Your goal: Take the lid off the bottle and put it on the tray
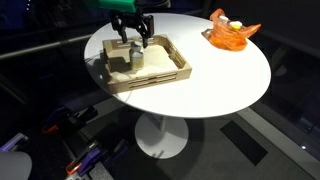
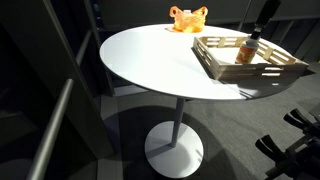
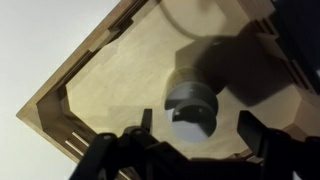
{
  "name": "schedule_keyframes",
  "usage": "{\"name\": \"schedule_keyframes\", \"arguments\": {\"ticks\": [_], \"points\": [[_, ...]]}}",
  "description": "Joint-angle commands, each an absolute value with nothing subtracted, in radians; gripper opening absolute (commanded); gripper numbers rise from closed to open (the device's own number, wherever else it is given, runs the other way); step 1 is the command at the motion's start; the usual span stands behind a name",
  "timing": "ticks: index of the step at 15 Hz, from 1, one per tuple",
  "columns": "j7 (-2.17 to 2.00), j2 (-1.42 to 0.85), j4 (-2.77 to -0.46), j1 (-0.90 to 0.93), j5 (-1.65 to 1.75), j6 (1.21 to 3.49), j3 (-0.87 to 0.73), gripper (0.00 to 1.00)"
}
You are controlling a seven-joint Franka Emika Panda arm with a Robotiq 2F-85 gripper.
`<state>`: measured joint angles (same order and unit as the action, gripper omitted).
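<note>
My gripper [image 1: 132,43]: open, jaws spread wide, hanging straight above the bottle inside the tray. In the wrist view one finger [image 3: 147,120] shows on each side of the cap, with a clear gap between each finger and the cap, so I am holding nothing.

Bottle [image 1: 133,58]: stands upright on the floor of the tray, towards the end nearer my arm. In an exterior view it looks brownish with a lighter top [image 2: 246,50].

Lid [image 3: 192,108]: round and grey, still seated on the bottle. In the wrist view it sits between my two fingers, close to the middle of the gap. I cannot tell whether my fingertips are at the lid's height or just above it.

Tray [image 1: 152,82]: a shallow, pale wooden tray with raised walls and notched corners, lying flat on the table. Apart from the bottle I see only its bare floor [image 3: 120,70], with my gripper's shadow across it.

Table [image 1: 220,85]: round, white, on a single pedestal foot. The tray sits near one edge.

Orange object [image 1: 232,30]: irregular in shape and bright orange. It rests on the table near the rim and well apart from the tray. It also shows in the second outside camera [image 2: 187,18]. I cannot tell what it is.
</note>
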<state>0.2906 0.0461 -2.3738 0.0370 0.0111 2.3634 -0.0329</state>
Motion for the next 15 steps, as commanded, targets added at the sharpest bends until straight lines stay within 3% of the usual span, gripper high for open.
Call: {"name": "schedule_keyframes", "arguments": {"ticks": [1, 5, 13, 15], "points": [[0.286, 0.037, -2.351, 0.025, -0.006, 2.358, -0.025, 0.84], [0.287, 0.037, -2.35, 0.024, -0.006, 2.358, -0.025, 0.84], [0.289, 0.033, -2.352, 0.026, -0.007, 2.362, -0.022, 0.65], [0.288, 0.033, -2.352, 0.025, -0.006, 2.361, -0.022, 0.54]]}}
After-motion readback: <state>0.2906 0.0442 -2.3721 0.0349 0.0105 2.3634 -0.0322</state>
